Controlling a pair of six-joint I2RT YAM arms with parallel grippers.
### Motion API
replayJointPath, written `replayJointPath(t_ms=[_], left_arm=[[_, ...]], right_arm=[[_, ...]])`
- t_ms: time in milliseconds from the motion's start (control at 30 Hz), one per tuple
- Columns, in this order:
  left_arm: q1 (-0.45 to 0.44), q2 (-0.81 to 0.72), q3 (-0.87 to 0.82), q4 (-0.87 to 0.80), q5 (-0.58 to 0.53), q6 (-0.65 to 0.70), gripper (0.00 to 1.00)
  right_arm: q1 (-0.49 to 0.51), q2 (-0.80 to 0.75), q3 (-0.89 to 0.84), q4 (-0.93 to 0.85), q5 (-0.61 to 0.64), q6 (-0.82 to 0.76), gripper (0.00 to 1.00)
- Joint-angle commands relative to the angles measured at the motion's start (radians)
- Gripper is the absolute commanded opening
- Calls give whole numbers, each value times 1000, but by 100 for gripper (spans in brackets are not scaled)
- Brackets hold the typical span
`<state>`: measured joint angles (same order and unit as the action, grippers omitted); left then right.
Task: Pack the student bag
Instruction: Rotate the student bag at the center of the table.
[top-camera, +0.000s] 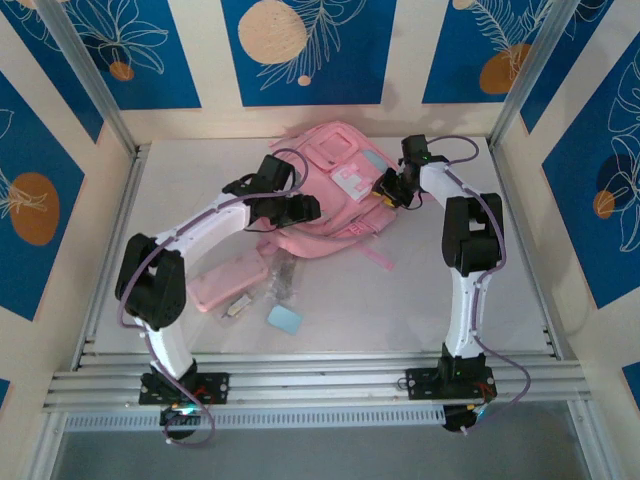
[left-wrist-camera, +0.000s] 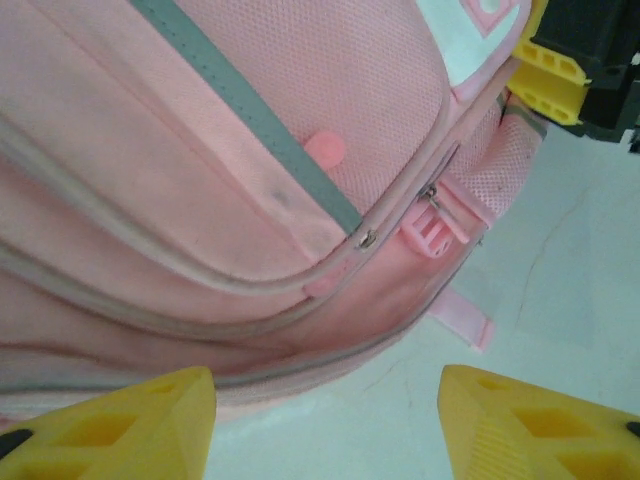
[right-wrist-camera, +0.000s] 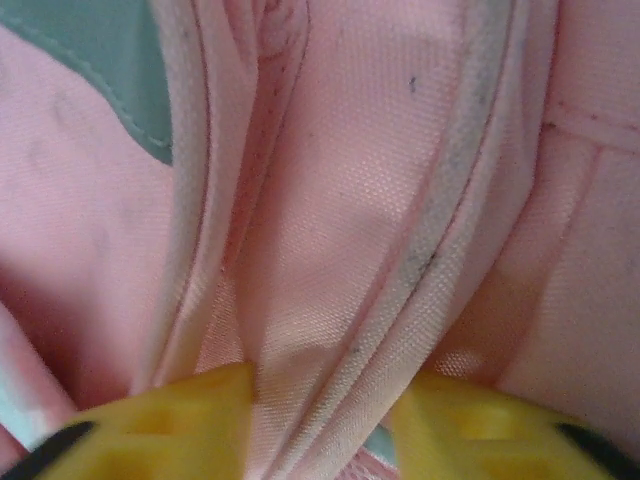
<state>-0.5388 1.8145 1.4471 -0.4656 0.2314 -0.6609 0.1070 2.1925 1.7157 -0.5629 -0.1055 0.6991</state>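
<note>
The student bag (top-camera: 340, 160), a big pink backpack with a pale patch, lies at the back middle of the table. My left gripper (top-camera: 305, 208) hovers at its near left edge. In the left wrist view this gripper (left-wrist-camera: 327, 420) is open, with bare table between its yellow fingers and the bag's zipped seam (left-wrist-camera: 200, 150) just beyond them. My right gripper (top-camera: 388, 190) is at the bag's right side. In the right wrist view its fingers (right-wrist-camera: 320, 420) are closing around a raised fold of the bag's pink fabric (right-wrist-camera: 340, 200) along a zipper line.
A flat pink pencil case (top-camera: 228, 280) lies at the near left with a bundle of small items (top-camera: 280, 275) beside it. A pale blue card (top-camera: 284, 319) lies nearer the front. A pink strap (top-camera: 378, 258) trails from the bag. Metal frame rails edge the table.
</note>
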Motion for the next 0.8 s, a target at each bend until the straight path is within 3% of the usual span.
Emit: replayJointPath(t_ms=[0,67,100,467,633,767], left_arm=[[10,103,-13,99,-1,-69,60],[10,161,21,97,-7,-52,60],[11,195,41,91,-9,-41,60],[11,413,320,-4,-41,114,62],[13,474,492,-100,-60,178,63],[-4,439,524,-170,-45,208,63]], right_arm=[[-10,43,8,61,-15,74,22],[-19,14,-44,99,-38,97,4],[-26,-14,-90,132,-50,106,0],[-66,-487,-612,284,-69,168,0],[-48,-620,-812,395,-99,327,0],[26,-655,-901,495,-25,456,0]])
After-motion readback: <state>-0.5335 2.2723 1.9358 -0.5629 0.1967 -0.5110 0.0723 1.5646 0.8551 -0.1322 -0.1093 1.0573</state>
